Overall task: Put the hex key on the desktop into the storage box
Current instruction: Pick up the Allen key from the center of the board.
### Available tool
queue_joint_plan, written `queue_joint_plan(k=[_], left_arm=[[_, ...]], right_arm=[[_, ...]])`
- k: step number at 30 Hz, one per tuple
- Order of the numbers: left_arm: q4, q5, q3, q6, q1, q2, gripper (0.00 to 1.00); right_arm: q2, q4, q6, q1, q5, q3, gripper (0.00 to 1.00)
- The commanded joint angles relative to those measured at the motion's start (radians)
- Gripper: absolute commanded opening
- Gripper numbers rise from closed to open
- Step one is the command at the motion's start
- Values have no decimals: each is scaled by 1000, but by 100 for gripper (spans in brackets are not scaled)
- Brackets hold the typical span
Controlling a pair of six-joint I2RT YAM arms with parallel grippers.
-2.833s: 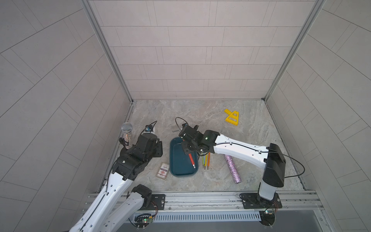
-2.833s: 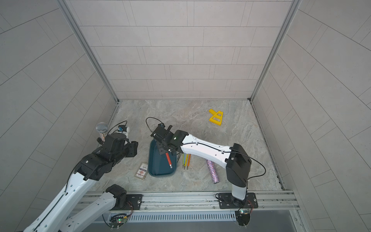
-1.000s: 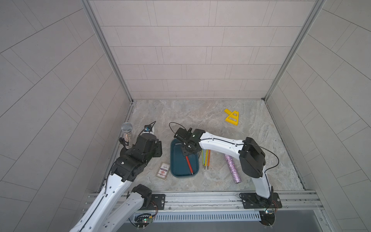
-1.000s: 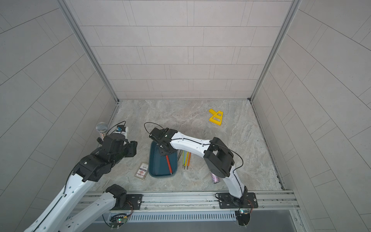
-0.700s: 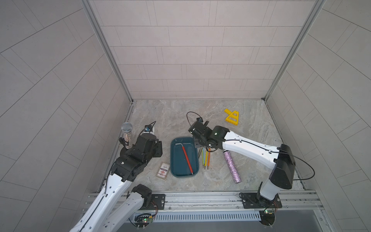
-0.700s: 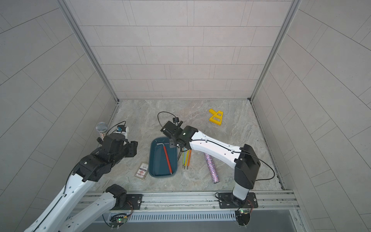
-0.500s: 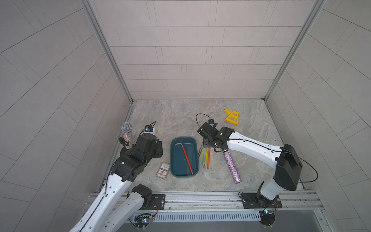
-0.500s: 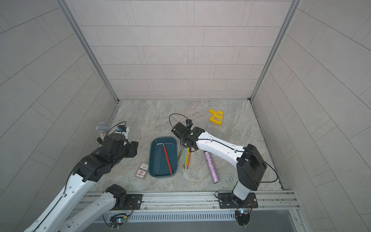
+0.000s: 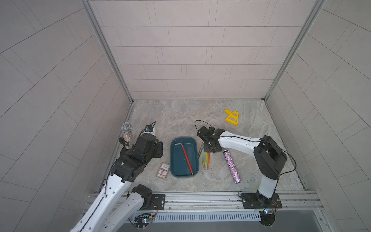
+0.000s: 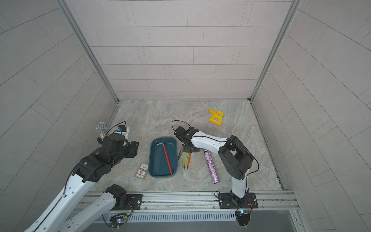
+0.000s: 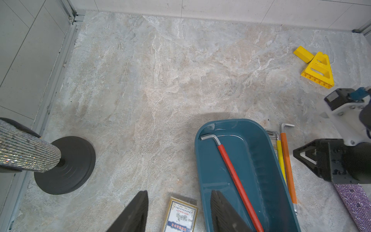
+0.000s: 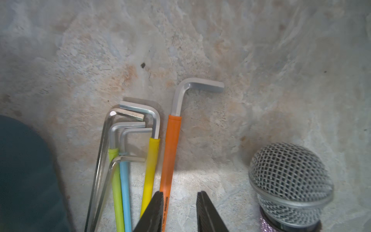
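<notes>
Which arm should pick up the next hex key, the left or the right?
The right. The right gripper hangs open right over the orange hex key, in the bunch beside the storage box. The left gripper is on the box's other side, so it would probably need to reach across.

storage box (image 9: 177, 160) teal | red hex key (image 9: 187, 158) inside | other keys (image 9: 205, 158) beside
</notes>
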Motion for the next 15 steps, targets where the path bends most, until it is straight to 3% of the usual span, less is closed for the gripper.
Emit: queue_joint_plan(k=[1, 15], left_arm=[[15, 0, -8, 18, 7, -10, 57], [15, -3, -10, 18, 7, -10, 57]], right_arm=[[17, 8, 11, 0, -22, 4, 32], [69, 55, 25, -17, -75, -37, 29]])
